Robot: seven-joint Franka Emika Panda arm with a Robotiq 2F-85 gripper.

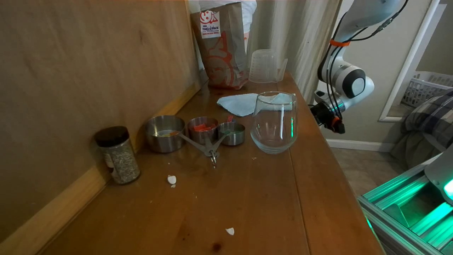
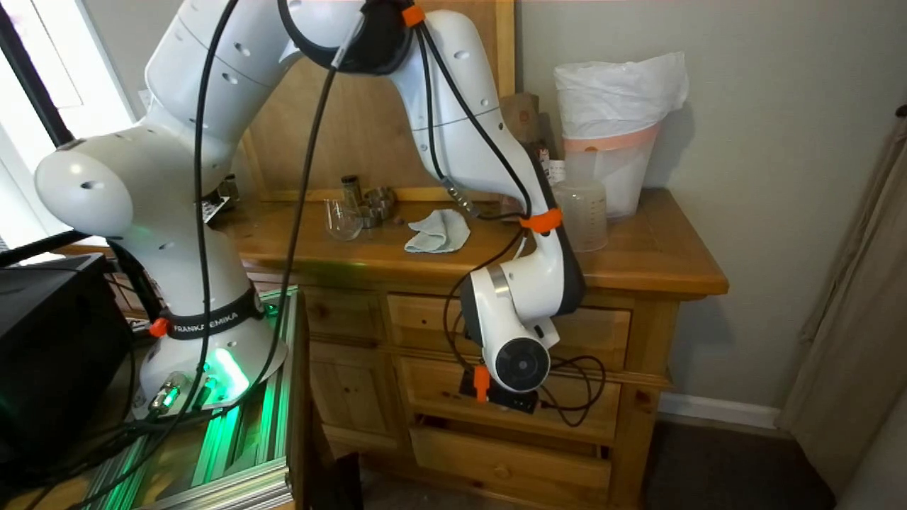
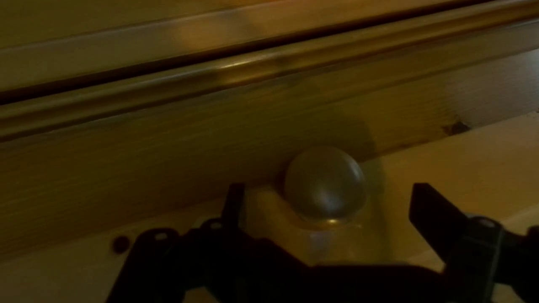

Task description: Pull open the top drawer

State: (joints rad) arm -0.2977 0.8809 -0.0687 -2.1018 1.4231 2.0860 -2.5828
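Note:
The top drawer of the wooden dresser is shut in an exterior view, partly hidden behind the arm. My gripper is open in the wrist view, one black finger on each side of a round knob. Gaps show between the knob and both fingers. The knob sits on a drawer front under a moulded rail; I cannot tell for sure which drawer it belongs to. In an exterior view the black gripper is beside the dresser's edge, below the top. The wrist hides the fingertips in an exterior view.
The middle drawer looks shut; the bottom drawer stands partly open below the gripper. A glass, measuring cups, a cloth, a jar and a paper bag stand or lie on the dresser top. Cables loop beside the wrist.

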